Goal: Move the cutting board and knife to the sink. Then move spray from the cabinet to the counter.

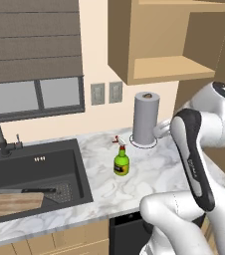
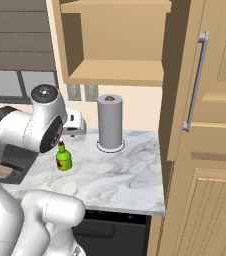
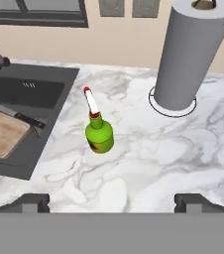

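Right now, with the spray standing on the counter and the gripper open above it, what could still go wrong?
1. The spray stands upright and narrow on the counter, just ahead of the open gripper; a careless retreat might tip it.
2. The paper towel roll stands close by; a wide arm swing could knock it.

Tall grey paper towel roll (image 1: 146, 119) standing upright on a round base, back near the wall. Two wall outlets (image 1: 106, 92) sit side by side just beside a window (image 1: 34, 94) with a dark slatted blind (image 1: 32, 40). Panelled wooden door with a bar handle (image 2: 195, 80) off to the side.
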### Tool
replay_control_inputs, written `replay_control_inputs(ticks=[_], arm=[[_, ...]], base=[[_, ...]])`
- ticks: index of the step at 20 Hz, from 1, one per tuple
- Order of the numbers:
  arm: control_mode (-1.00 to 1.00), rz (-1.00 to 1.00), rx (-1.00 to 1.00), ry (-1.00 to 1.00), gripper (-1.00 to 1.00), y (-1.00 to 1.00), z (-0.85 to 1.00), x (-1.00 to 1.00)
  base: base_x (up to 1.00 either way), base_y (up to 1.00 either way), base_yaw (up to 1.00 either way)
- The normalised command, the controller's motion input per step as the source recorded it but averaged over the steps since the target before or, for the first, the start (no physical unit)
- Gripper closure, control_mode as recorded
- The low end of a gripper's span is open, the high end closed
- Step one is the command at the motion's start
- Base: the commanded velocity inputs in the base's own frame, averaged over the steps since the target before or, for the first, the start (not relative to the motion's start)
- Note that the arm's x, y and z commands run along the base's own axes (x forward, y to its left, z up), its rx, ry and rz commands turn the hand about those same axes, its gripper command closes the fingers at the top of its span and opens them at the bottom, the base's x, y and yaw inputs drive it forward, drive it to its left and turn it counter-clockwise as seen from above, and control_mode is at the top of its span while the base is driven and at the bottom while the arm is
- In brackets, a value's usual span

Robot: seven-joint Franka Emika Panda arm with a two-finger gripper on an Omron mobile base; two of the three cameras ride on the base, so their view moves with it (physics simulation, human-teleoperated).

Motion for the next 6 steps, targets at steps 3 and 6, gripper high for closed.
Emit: replay_control_inputs(ticks=[3,6], arm=[[-1.0,-0.13,0.0,0.02,-1.0,0.0,0.57,-0.99],[-1.0,-0.09,0.0,0.0,-1.0,0.0,0.55,-0.97]], base=[[0.0,0.0,0.0],[0.0,0.0,0.0]])
